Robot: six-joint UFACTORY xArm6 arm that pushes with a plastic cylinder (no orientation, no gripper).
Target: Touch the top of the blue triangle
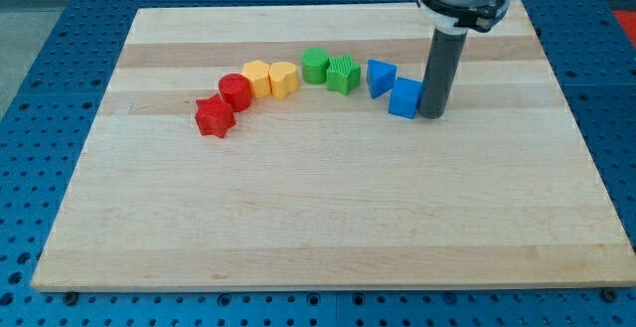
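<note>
The blue triangle (pixel 380 77) lies on the wooden board (pixel 328 208) towards the view's upper right. A blue cube (pixel 405 98) sits just below and right of it. My tip (pixel 433 114) rests on the board right against the blue cube's right side, and to the right of and slightly below the blue triangle. The rod rises straight up from there to the arm at the view's top.
A curved row of blocks runs left from the triangle: a green ridged block (pixel 343 74), a green cylinder (pixel 315 66), a yellow heart (pixel 284 79), a yellow hexagon (pixel 257 78), a red cylinder (pixel 236 91) and a red star (pixel 215 116).
</note>
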